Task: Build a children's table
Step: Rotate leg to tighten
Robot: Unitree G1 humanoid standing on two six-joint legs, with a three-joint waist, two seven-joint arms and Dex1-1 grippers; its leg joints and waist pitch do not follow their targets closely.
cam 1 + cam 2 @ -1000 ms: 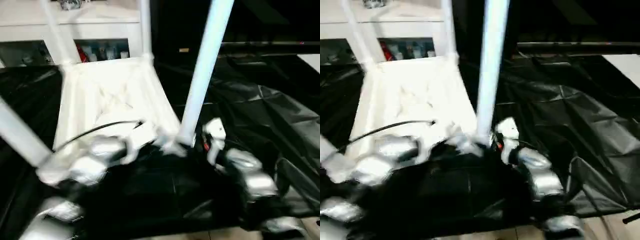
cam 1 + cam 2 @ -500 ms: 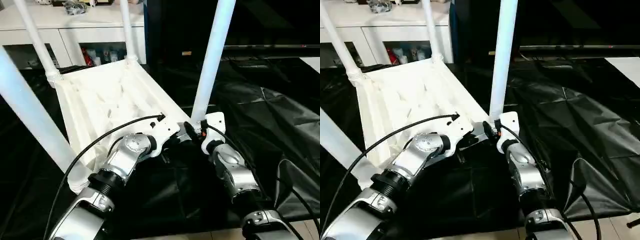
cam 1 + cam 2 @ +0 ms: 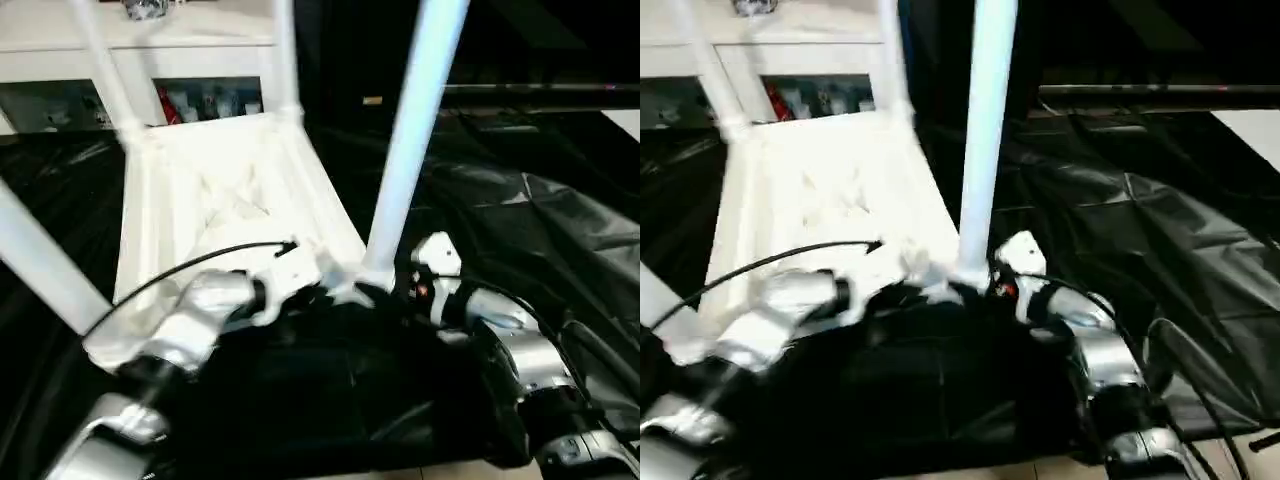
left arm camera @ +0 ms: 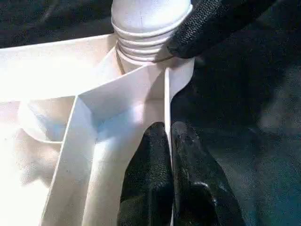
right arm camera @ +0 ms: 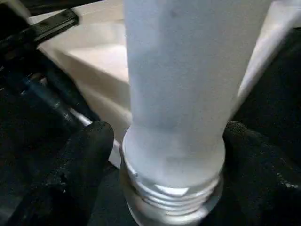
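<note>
The children's table [image 3: 220,190] lies upside down on the black drape with its white legs pointing up. The nearest right leg [image 3: 410,130] stands in its corner socket [image 4: 150,52]. My left gripper [image 4: 169,136] is shut on a thin rib of the table's underside next to that socket. My right gripper [image 5: 164,141] is open, with one black finger [image 5: 80,174] on each side of the leg's threaded base [image 5: 171,193]. Its fingertip [image 4: 211,23] lies against the leg's collar. Other legs rise at the back right [image 3: 283,60], back left [image 3: 100,60] and near left [image 3: 40,260].
A white cabinet [image 3: 150,40] with items behind glass stands beyond the table. Crumpled black drape [image 3: 560,220] covers the work table to the right. A black cable [image 3: 200,262] arcs over my left forearm. A strip of floor shows at the bottom edge [image 3: 400,474].
The whole picture has shifted and blurred, so the camera moved. My right forearm now reaches the leg's base from farther right. The left gripper keeps its pinch on the rib.
</note>
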